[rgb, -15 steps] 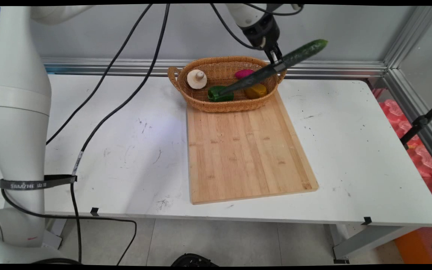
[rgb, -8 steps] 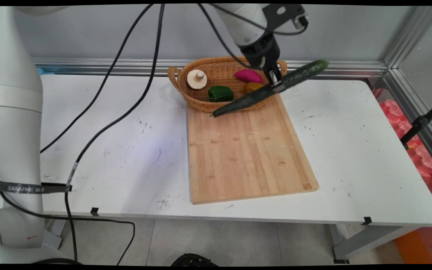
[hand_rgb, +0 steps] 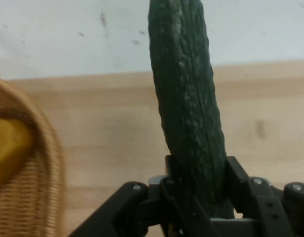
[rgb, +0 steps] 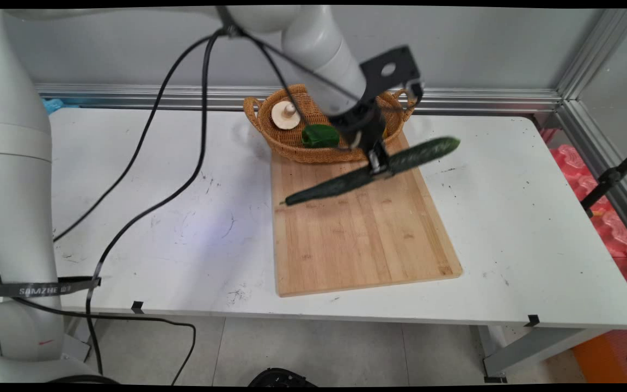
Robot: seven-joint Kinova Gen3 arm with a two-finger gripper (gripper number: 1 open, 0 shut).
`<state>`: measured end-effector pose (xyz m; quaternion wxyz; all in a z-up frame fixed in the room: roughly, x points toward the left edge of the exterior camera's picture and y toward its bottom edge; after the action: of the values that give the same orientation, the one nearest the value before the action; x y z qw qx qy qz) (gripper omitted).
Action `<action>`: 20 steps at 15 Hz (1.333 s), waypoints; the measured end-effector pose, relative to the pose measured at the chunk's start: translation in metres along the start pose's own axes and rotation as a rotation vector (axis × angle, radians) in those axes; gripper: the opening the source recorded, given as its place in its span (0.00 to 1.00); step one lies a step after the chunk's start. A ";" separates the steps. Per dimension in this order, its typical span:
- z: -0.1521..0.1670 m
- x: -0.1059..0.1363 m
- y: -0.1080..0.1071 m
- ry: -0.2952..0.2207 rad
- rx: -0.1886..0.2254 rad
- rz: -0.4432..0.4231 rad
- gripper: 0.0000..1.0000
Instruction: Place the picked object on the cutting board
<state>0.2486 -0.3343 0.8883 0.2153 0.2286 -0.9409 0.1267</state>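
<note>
Dark bumpy cucumber (rgb: 370,171) (long, tilted) clamped in jaws, above bamboo board (rgb: 360,228), woven basket (rgb: 292,147) behind

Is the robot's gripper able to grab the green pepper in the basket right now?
Probably not: the gripper is shut on the cucumber above the cutting board, so it has no free grip for the green pepper in the basket.

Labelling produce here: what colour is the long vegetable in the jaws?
Dark green, with a bumpy skin; the cucumber shows best in the hand view.
</note>
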 end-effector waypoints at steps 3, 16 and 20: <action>0.012 -0.016 0.020 -0.011 -0.025 0.019 0.00; 0.069 -0.035 0.068 -0.004 -0.113 0.061 0.00; 0.082 -0.037 0.072 0.000 -0.122 0.066 0.00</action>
<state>0.2151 -0.2854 0.7889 0.2248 0.1837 -0.9539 0.0761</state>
